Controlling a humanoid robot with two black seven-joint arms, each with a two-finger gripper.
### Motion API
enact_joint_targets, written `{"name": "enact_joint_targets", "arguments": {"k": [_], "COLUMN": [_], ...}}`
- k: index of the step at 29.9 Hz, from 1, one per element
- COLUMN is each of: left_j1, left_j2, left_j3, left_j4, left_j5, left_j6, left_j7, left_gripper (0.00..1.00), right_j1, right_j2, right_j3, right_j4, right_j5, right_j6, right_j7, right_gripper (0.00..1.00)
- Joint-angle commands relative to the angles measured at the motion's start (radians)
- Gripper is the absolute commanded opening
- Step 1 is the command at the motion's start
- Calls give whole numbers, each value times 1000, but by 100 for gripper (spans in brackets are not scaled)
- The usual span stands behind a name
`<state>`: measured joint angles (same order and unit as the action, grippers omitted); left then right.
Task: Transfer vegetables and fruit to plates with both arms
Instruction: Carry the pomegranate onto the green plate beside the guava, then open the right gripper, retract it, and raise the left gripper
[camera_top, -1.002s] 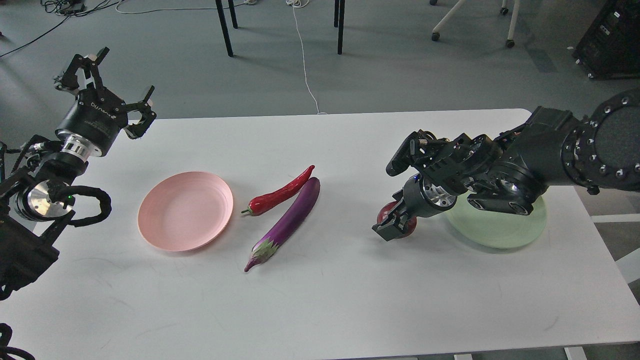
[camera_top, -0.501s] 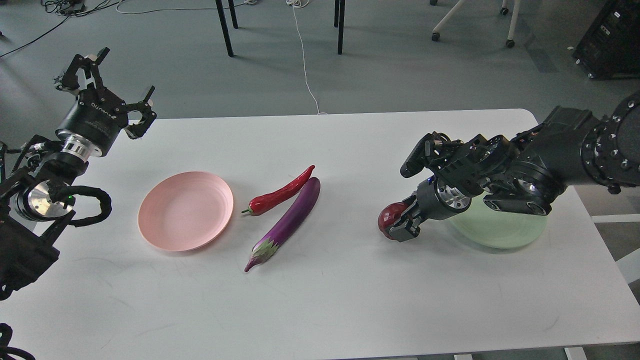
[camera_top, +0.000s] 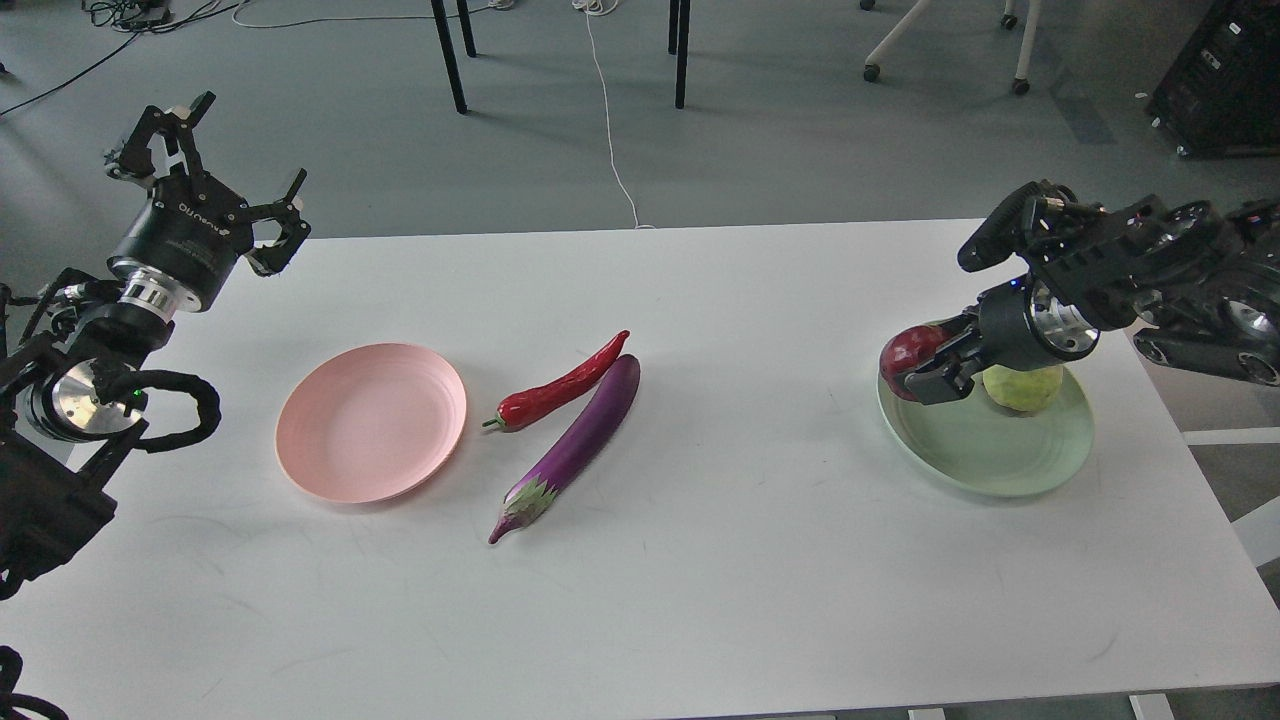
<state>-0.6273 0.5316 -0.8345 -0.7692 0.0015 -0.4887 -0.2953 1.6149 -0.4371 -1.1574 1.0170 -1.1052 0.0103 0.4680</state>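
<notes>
The right hand (camera_top: 925, 370) is clamping the pomegranate (camera_top: 908, 352) and has carried it from the bare counter (camera_top: 700, 560) to the left rim of the green plate (camera_top: 985, 450), uncovering the yellow-green fruit (camera_top: 1022, 386) already sitting there. The left hand (camera_top: 215, 165) is staying spread wide and empty past the pink plate (camera_top: 370, 420). The chili (camera_top: 560, 385) and eggplant (camera_top: 575, 445) are lying unmoved mid-counter.
</notes>
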Motion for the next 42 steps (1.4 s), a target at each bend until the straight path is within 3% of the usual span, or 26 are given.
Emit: {"name": "enact_joint_targets", "arguments": {"k": [1, 4, 12, 20, 29, 36, 42], "left_j1": [0, -2, -6, -5, -100, -299, -338], "left_j2": [-2, -5, -9, -4, 1, -4, 1], "left_j3": [2, 2, 6, 12, 38, 193, 282], "left_j4": [-1, -1, -1, -5, -15, -24, -188], "left_j5": [0, 0, 2, 15, 247, 558, 872], "left_j6": [0, 0, 0, 0, 1, 0, 18], "left_j7": [1, 1, 2, -1, 16, 7, 12], "left_gripper": [98, 98, 98, 98, 98, 98, 98], "right_j1": [-44, -67, -101, -90, -185, -384, -572], "right_j2": [-37, -45, -45, -72, -146, -230, -284], "right_j3": [1, 2, 44, 154, 629, 1085, 1427], "right_j4": [-24, -54, -54, -44, -41, -38, -43], "right_j5": [-7, -7, -4, 30, 336, 563, 718], "right_j6": [-32, -39, -43, -32, -21, -26, -24], "right_j7": [0, 0, -2, -2, -5, -8, -29], "right_gripper": [64, 67, 93, 97, 97, 97, 97]}}
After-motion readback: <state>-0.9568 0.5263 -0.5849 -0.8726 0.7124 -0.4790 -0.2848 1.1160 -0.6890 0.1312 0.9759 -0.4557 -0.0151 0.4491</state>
